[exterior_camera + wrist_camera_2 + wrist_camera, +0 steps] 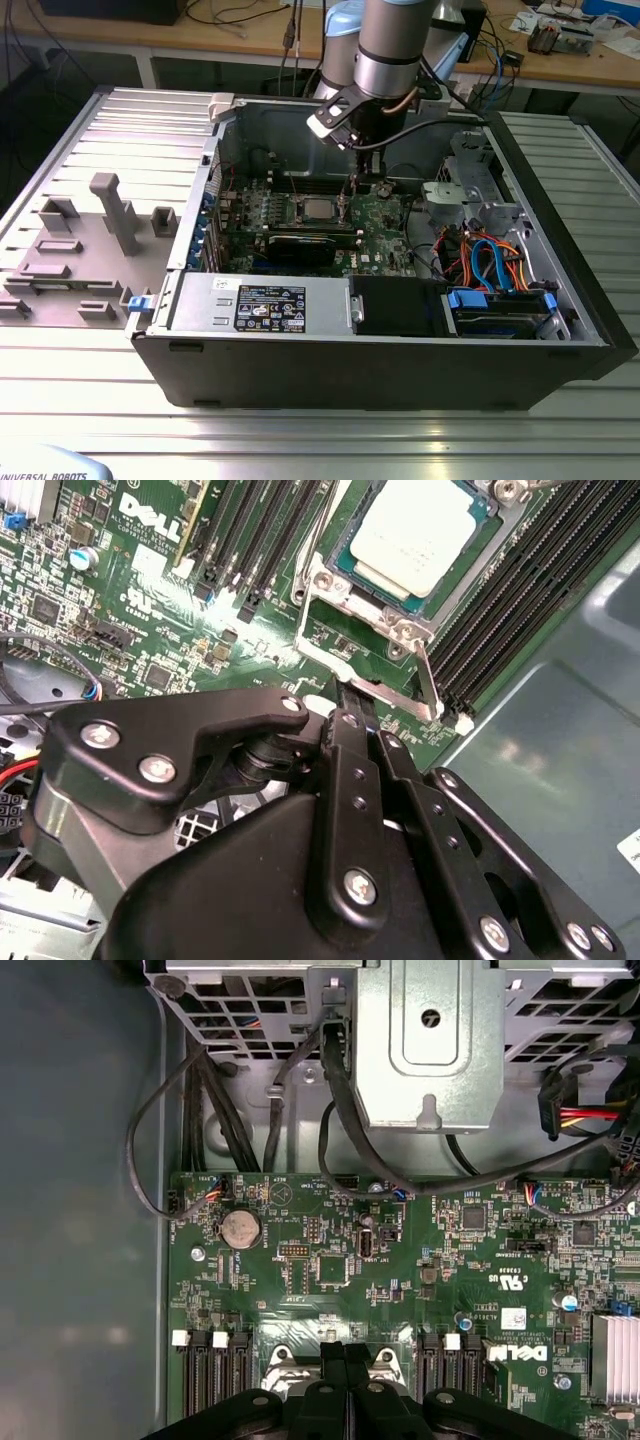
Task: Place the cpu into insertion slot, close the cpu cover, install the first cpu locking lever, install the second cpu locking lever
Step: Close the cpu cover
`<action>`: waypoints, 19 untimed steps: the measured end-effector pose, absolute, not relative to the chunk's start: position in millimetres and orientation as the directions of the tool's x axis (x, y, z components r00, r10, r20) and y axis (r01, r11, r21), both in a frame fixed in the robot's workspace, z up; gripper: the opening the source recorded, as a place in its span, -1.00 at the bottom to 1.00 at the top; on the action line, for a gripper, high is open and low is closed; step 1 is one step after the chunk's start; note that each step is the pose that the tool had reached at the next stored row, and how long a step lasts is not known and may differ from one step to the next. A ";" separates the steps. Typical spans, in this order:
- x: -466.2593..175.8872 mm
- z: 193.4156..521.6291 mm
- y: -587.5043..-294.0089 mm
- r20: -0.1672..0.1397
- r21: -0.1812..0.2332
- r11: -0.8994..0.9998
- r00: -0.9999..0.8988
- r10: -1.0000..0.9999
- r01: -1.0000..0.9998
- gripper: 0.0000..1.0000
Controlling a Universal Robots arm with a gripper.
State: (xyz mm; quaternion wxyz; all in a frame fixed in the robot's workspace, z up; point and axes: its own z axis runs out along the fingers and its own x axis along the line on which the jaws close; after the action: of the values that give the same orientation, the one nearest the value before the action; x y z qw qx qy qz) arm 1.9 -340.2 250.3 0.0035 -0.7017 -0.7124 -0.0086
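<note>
The cpu [415, 535] lies flat in the insertion slot [405, 632], silvery top face up; in the exterior view the cpu [318, 208] sits mid-board. The cpu cover [352, 598] frames the chip, whose top shows through the cover's window. One thin silver locking lever [427, 680] stands off the slot's corner, and a second lever [318, 535] runs along another side. My gripper [355, 705] hovers just beside the slot's edge, fingers pressed together with nothing visible between them. The exterior view has the gripper [352, 195] low over the board beside the cpu, and the first wrist view shows the gripper [347, 1352] shut.
Black memory slots [520, 590] flank the socket. A memory module stands in front of it. A metal drive cage [430, 1040] with black cables, coloured cables [490, 265] and the power supply [260, 303] crowd the case. Grey fixture blocks [110, 215] stand outside.
</note>
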 end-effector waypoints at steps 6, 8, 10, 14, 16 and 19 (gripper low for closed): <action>1.4 250.2 -340.1 0.017 0.007 0.015 -0.015 1.000 1.000 -0.79; 0.6 250.2 -340.1 0.017 0.007 0.016 -0.016 1.000 1.000 -0.79; -0.3 250.1 -340.1 0.017 0.007 0.016 -0.016 1.000 1.000 -0.79; -2.3 249.8 -340.1 0.017 0.007 0.017 -0.017 1.000 1.000 -0.79; -3.4 249.7 -340.1 0.017 0.007 0.017 -0.017 1.000 1.000 -0.79; -5.6 249.5 -340.1 0.017 0.007 0.018 -0.018 1.000 1.000 -0.79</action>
State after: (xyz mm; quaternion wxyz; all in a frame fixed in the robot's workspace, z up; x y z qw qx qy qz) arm -5.6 -340.1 249.5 0.0035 -0.7007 -0.7134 -0.0085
